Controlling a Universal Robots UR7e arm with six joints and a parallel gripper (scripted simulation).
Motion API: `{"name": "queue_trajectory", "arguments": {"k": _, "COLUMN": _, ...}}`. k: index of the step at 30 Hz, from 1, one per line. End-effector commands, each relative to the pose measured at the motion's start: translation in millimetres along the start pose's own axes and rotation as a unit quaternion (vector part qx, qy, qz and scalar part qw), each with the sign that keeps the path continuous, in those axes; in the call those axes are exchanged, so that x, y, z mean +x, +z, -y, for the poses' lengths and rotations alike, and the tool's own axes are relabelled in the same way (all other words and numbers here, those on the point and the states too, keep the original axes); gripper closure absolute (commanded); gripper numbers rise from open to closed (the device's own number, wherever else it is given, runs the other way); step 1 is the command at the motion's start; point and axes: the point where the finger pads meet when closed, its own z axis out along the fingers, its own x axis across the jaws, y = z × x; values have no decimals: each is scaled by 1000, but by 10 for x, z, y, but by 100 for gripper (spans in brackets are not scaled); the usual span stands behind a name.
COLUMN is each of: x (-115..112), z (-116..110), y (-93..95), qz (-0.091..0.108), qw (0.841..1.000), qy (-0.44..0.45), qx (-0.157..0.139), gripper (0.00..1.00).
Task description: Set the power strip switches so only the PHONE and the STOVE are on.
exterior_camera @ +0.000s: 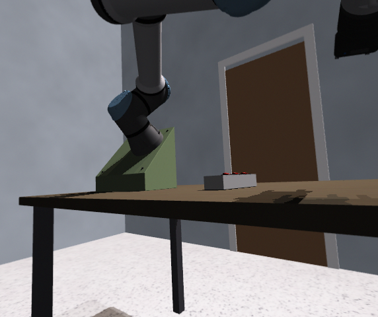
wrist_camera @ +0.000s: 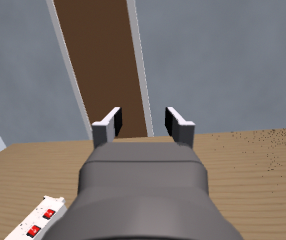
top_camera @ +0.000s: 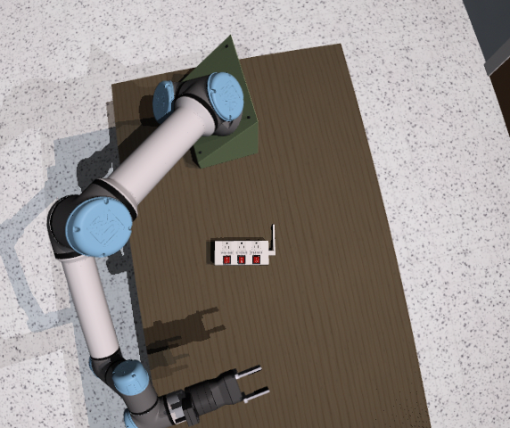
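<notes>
A: Where was the power strip [top_camera: 242, 252] at that moment?

B: Lying flat and right way up near the middle of the brown bench [top_camera: 329, 184], its three red switches [top_camera: 242, 259] in a row along one long edge, a short stub of cord at one end. The green wedge base [top_camera: 236, 147] stood well apart from it, toward the far end of the bench.

A: And the gripper [top_camera: 256, 381]?

B: Held high above the bench's near end, well apart from the strip. In the wrist view its fingers stood wide with nothing between them, pointing across the bench toward the brown door [exterior_camera: 271, 136], and the strip showed only in the lower left corner.

A: So how much was done?

B: By my judgement, nothing yet. No switch was being touched. The labels were too small to read, so I could not tell which rocker was PHONE or STOVE, nor which were on. Approaching, identifying and pressing all remained.
</notes>
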Motion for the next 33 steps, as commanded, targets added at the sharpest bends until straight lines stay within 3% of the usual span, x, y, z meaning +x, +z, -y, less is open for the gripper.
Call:
{"name": "queue_trajectory", "arguments": {"k": 1, "x": 0, "z": 11, "y": -3, "qz": 0, "qw": 1000, "qy": -1, "qx": 0, "gripper": 0}}
{"name": "queue_trajectory", "arguments": {"k": 22, "x": -5, "z": 2, "y": 6, "qz": 0, "qw": 1000, "qy": -2, "qx": -2, "gripper": 0}}
{"name": "queue_trajectory", "arguments": {"k": 33, "x": -105, "z": -185, "y": 185, "qz": 7, "qw": 999, "qy": -32, "qx": -38, "gripper": 0}}
